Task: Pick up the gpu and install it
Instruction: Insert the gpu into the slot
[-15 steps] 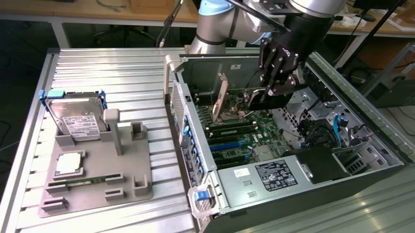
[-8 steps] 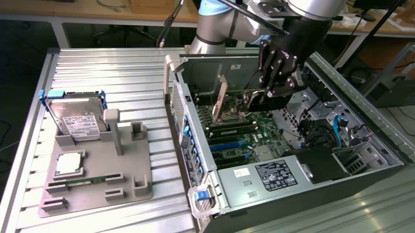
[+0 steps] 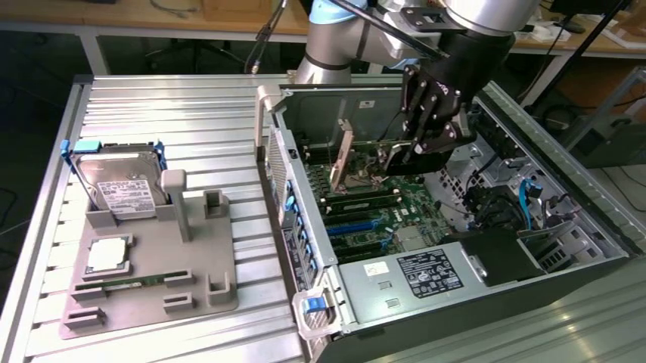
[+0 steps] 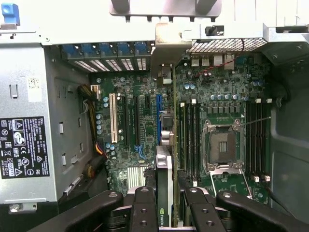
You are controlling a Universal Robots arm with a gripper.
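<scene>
The gpu (image 3: 346, 153), a thin flat card with a dark face and silvery metal trim, stands upright on its long edge inside the open computer case, over the green motherboard, seen edge-on (image 4: 164, 191) in the wrist view.

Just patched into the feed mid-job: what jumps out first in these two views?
The open computer case dominates the exterior view's right, its green motherboard exposed, with the arm's hand reaching down inside. Between the fingers stands the gpu, edge-on over the board's slots. To the exterior view's left, a grey fixture tray holds a hard drive.
</scene>
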